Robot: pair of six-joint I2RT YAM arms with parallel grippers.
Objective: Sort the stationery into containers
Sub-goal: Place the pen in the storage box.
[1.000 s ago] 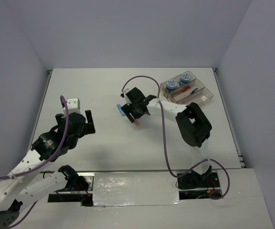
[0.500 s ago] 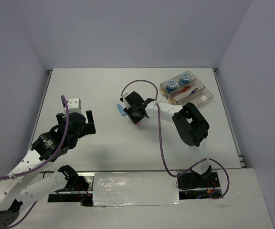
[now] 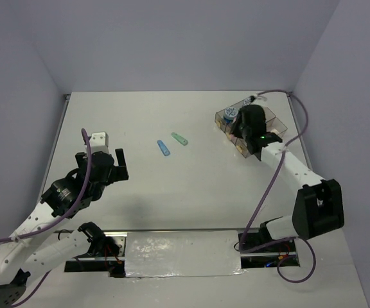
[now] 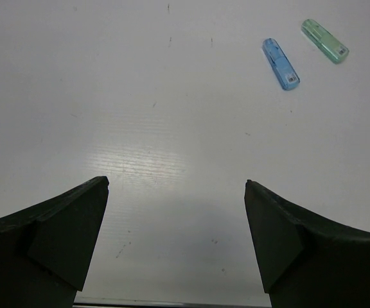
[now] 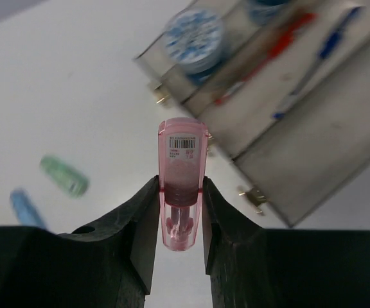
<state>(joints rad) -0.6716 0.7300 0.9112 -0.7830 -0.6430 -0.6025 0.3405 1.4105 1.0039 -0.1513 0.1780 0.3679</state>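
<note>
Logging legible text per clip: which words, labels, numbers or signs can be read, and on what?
None can be read.
Barcode sticker on the pink piece: digits too small.
Small stickers on the blue piece and green piece: print too small.
Top of the tape roll: blurred.

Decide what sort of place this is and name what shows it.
Most likely a robotics lab test cell: a white table boxed in by plain walls, a left arm and right arm mounted at its near edge, and a blue piece and green piece of stationery plus clear containers.
</note>
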